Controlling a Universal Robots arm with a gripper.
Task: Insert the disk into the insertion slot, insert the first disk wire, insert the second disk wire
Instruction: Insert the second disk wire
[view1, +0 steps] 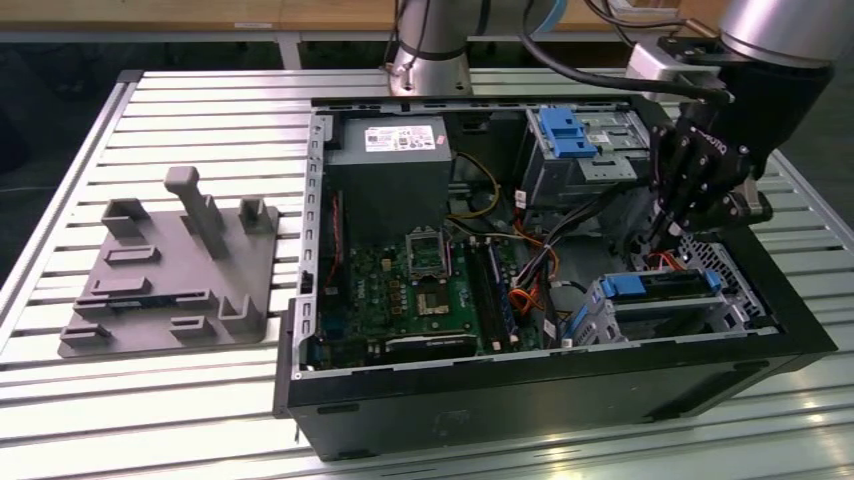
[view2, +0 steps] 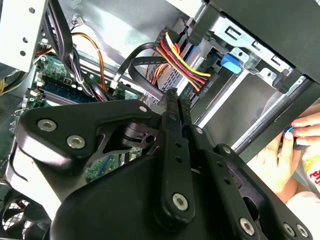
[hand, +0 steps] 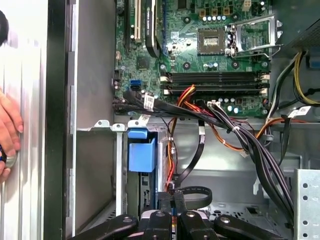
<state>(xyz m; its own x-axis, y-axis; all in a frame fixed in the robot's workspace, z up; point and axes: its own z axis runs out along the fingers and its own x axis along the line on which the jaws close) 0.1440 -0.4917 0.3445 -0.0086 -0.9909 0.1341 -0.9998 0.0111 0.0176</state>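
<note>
Slatted metal bench (view1: 200, 390), open black PC case (view1: 534, 400) on it. We see disk (view1: 661, 285) seated in insertion slot (view1: 727, 310), blue handle showing. Gripper (view2: 172, 97) fingers pressed together just behind disk end, seemingly pinching wire connector; wire bundle (view2: 180, 60) right there. We judge wire step underway: keep plug square to port, push straight, avoid snagging loose cables. Further off: motherboard (view1: 427, 280), taller cage with blue latch (view1: 567, 135), grey fixture (view1: 174, 270). Person's hands beside case, keep clear.
</note>
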